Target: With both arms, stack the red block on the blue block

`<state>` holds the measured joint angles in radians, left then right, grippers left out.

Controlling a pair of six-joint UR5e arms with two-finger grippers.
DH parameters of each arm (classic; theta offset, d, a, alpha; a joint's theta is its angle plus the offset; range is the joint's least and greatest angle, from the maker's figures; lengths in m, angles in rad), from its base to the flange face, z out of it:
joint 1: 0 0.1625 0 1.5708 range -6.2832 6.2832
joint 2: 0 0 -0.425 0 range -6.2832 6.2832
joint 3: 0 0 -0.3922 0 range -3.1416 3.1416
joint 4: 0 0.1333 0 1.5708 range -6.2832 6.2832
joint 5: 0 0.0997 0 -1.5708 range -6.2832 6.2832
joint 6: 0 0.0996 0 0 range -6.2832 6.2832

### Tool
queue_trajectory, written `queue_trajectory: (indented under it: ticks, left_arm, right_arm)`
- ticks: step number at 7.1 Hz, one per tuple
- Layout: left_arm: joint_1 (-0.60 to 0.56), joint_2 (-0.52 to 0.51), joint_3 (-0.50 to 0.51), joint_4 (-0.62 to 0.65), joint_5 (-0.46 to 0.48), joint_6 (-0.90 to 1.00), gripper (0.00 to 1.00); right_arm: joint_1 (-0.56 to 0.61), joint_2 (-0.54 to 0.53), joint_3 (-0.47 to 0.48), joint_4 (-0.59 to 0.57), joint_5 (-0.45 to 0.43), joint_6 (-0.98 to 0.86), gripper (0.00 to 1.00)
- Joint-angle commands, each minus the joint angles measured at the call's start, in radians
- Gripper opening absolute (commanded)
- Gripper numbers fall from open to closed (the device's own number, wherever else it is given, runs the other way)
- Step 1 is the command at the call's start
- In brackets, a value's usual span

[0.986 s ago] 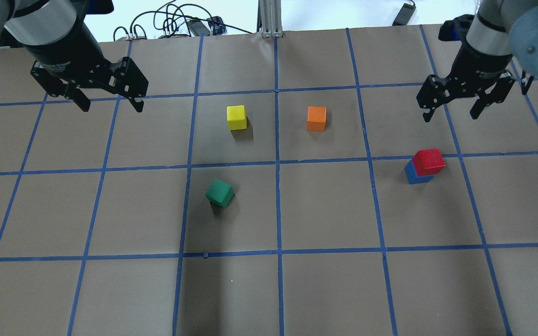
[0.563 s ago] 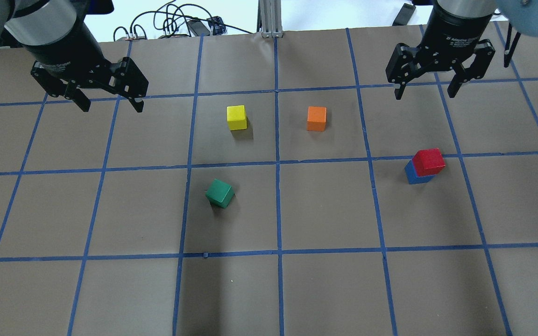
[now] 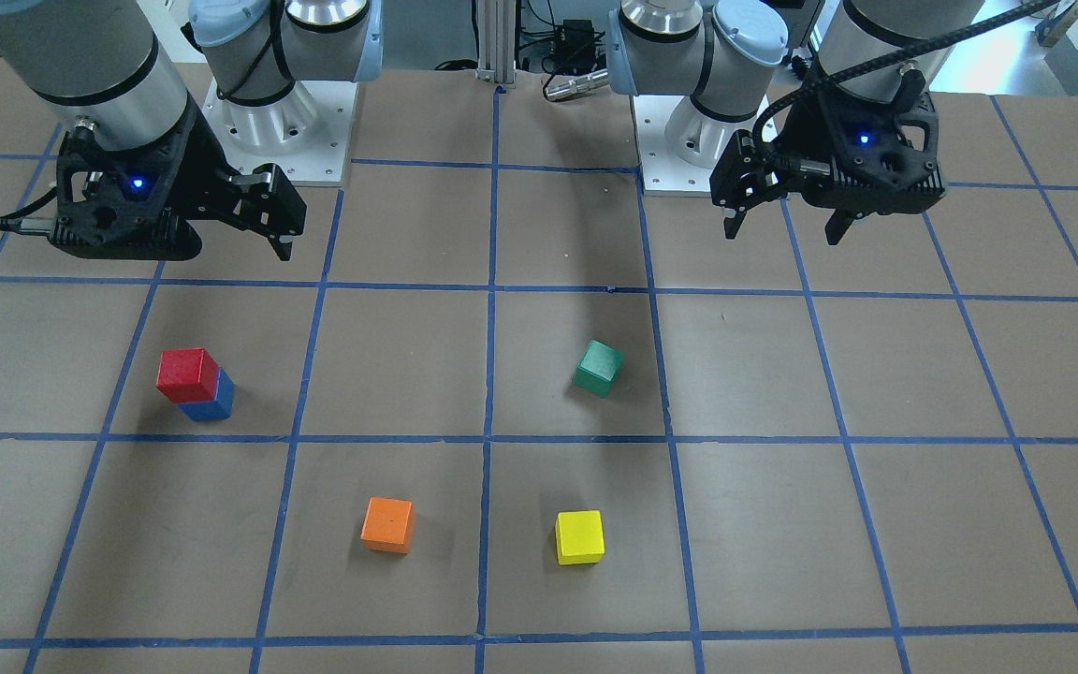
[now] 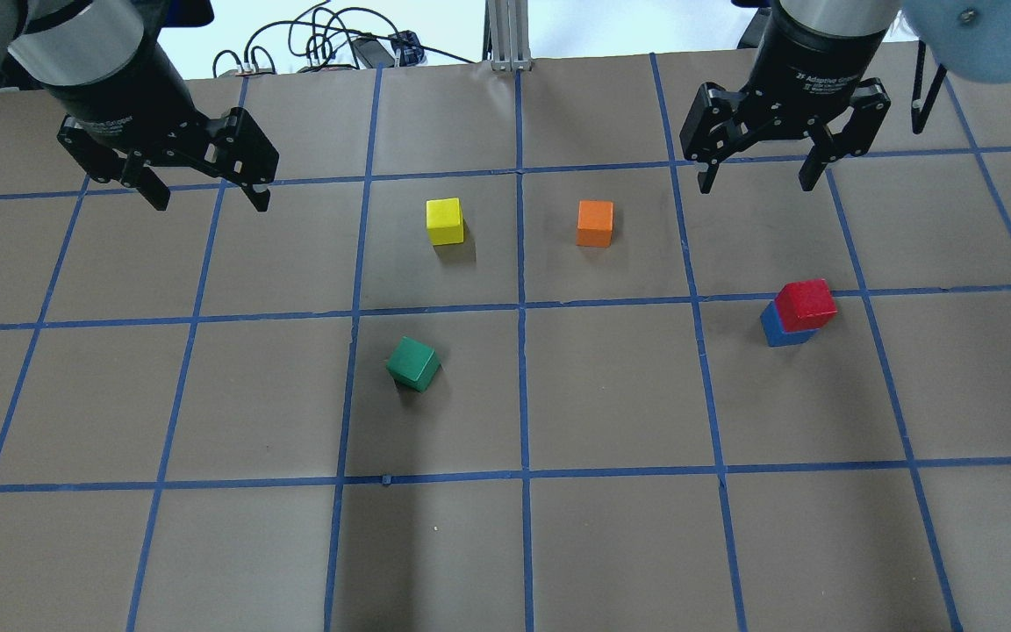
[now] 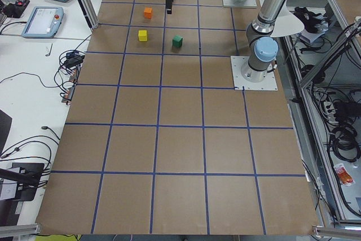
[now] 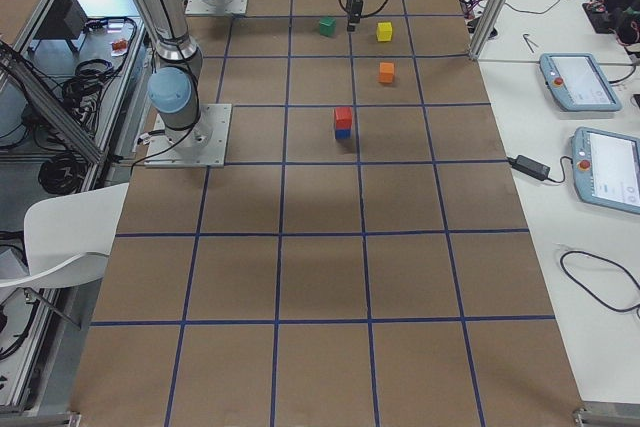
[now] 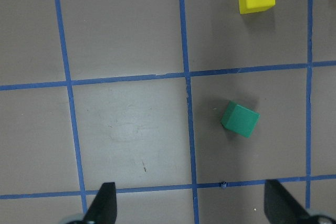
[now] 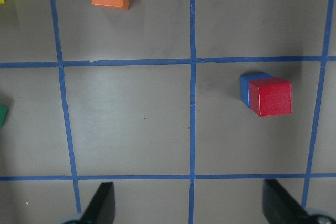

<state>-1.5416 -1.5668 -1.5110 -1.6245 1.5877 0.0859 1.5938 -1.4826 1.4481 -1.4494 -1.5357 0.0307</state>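
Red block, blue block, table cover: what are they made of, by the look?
Red block and blue block: matte, even paint, crisp edges, no glare; probably painted wood, plastic possible. Table cover: dull brown sheet, looks like paper or card.

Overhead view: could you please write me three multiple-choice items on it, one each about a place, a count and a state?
1. Where does the red block rest?
A. on top of the blue block
B. under it
C. alone, touching no other block

2. How many blocks show in all?
A. four
B. six
C. five

3. How is the right pincer?
A. shut on a block
B. open and empty
C. shut with nothing in it

Answers:
1 A: red sits above blue, a little offset.
2 C: the red block, blue block, yellow block, orange block and green block.
3 B: its fingers stand apart, with nothing between them.
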Motion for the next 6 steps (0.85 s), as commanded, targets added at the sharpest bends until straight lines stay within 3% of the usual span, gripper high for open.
queue_trajectory:
  ticks: [1,3,6]
  left_arm:
    - [0.0,0.001,0.0,0.0,0.0,0.0,1.0]
    - [0.0,0.002,-0.002,0.0,0.0,0.002,1.0]
    - [0.0,0.004,-0.005,0.0,0.002,0.003,1.0]
  right_arm:
    - [0.002,-0.051,0.055,0.001,0.037,-0.005,1.0]
    - [-0.002,-0.094,0.138,-0.015,0.035,-0.005,1.0]
    - [-0.014,-0.097,0.143,-0.037,-0.012,-0.054,1.0]
